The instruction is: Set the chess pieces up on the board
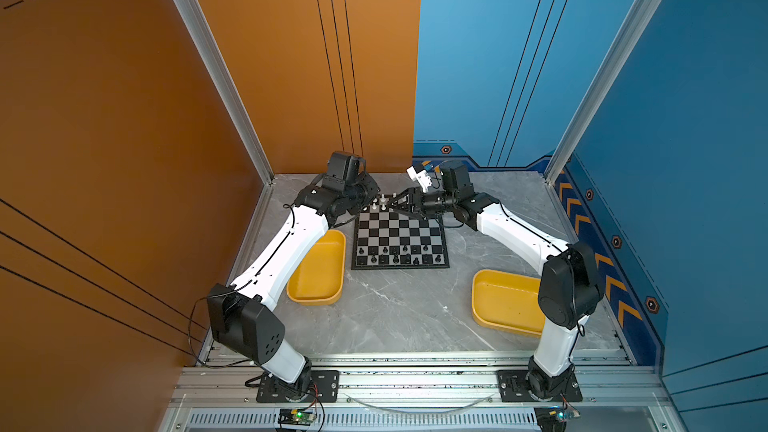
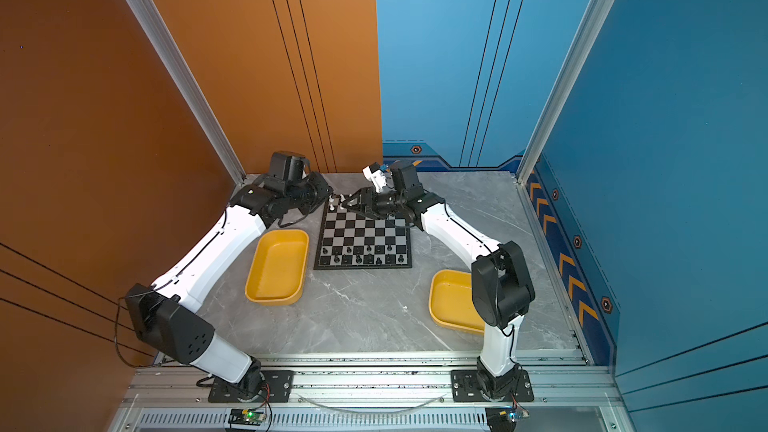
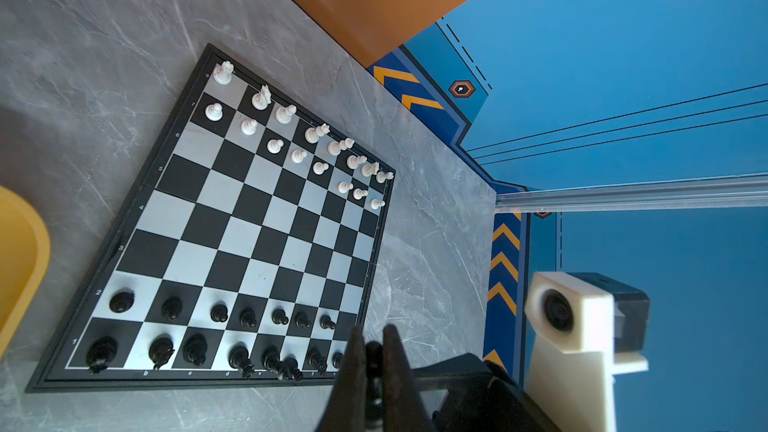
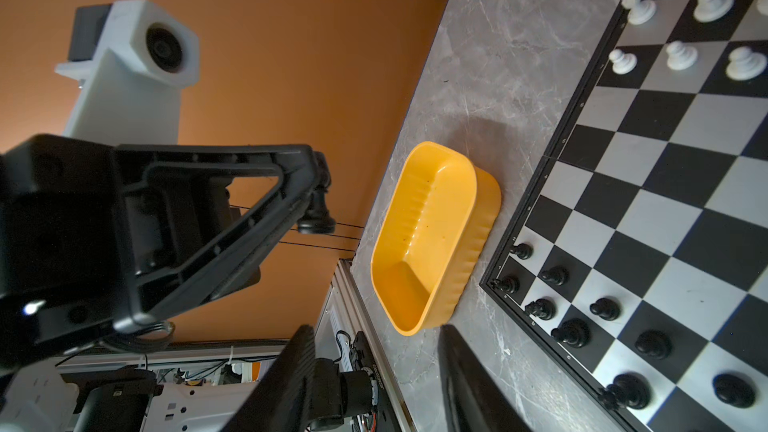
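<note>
On the grey tabletop [image 1: 395, 317] the board [image 1: 398, 235] looks nearly dressed. White chessmen [image 3: 282, 114] fill the far two rows and black chessmen [image 3: 195, 347] the near two, bar one dark square [image 3: 344, 318] at the right end of the black pawn row. Above the board's far edge the two arms meet nose to nose. The left gripper [image 3: 373, 336] is pressed together on a black pawn [image 4: 316, 211], pinching its head, the round base sticking out clear. The right gripper [image 4: 376, 331] faces it, jaws spread, nothing between them. To me this reads as a hand-over. The right one should close squarely on the stem, clamp before the left lets go, then carry the pawn upright to that square without brushing its neighbours.
</note>
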### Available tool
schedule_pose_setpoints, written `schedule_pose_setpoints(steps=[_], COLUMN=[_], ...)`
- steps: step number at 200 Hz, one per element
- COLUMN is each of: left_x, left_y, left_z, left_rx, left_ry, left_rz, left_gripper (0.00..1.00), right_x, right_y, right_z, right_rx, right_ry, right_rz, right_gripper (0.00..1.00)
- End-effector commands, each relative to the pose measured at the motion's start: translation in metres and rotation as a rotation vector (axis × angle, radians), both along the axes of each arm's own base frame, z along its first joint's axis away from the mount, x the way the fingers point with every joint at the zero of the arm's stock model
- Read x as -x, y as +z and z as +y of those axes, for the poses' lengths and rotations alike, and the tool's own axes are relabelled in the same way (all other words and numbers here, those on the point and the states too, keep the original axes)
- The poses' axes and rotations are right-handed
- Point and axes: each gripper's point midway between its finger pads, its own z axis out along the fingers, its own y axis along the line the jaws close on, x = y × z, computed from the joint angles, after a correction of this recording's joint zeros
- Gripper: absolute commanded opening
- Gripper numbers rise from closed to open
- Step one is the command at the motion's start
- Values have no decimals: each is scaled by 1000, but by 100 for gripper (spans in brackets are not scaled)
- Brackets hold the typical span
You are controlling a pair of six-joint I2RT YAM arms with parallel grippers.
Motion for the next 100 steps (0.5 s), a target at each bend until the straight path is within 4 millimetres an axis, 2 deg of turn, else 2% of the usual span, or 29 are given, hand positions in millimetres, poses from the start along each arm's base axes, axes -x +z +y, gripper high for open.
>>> schedule_pose_setpoints(steps=[1, 44, 100], left_x=[0, 4, 8], left_y=[22, 20, 14], left_z=[-1, -10, -19], left_rx=[20, 33, 61], left_ry=[27, 18, -1], left_rz=[-60, -59, -38], left_gripper=[0, 0, 0], right_x=[10, 8, 0], right_y=[36, 43, 41], right_z=[-6, -4, 4], right_rx=[-50, -53, -45], right_ry=[4, -9, -14], right_rz=[-86, -122, -137], right_gripper=[54, 53, 48])
